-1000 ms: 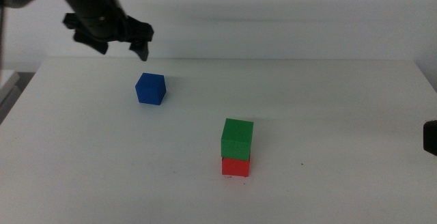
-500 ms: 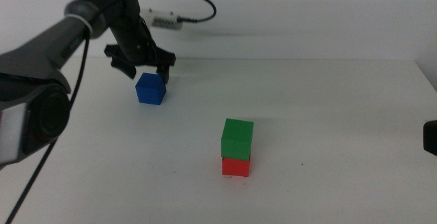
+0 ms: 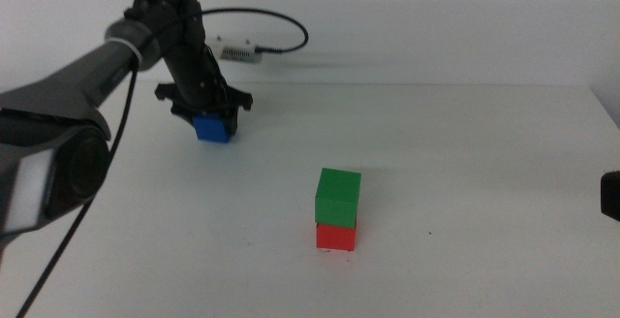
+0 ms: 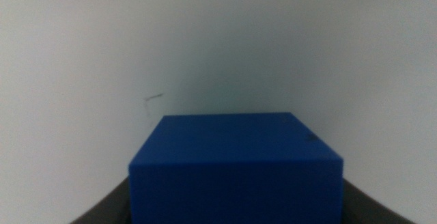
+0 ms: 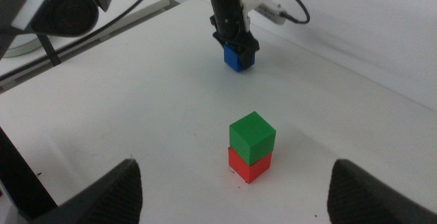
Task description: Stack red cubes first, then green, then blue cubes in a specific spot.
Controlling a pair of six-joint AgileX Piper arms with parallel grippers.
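The green cube (image 3: 337, 198) sits on the red cube (image 3: 335, 236) in the middle of the white table, and the stack also shows in the right wrist view (image 5: 252, 136). The marked spot is hidden under this stack. The blue cube (image 3: 211, 127) is just off the table at the back left. My left gripper (image 3: 207, 114) is down over it, closed on it, with a jaw on either side. In the left wrist view the blue cube (image 4: 235, 166) fills the space between the jaws. My right gripper (image 5: 232, 183) is open and empty, and waits at the right edge (image 3: 610, 194).
A small white box (image 3: 238, 52) with a black cable is mounted on the left arm. The table's far edge (image 3: 436, 84) runs just behind the blue cube. A faint dark speck (image 3: 427, 233) marks the tabletop right of the stack.
My left gripper has moved right and down from above the table's back left until its jaws stand around the blue cube. The stack and the right arm have not moved.
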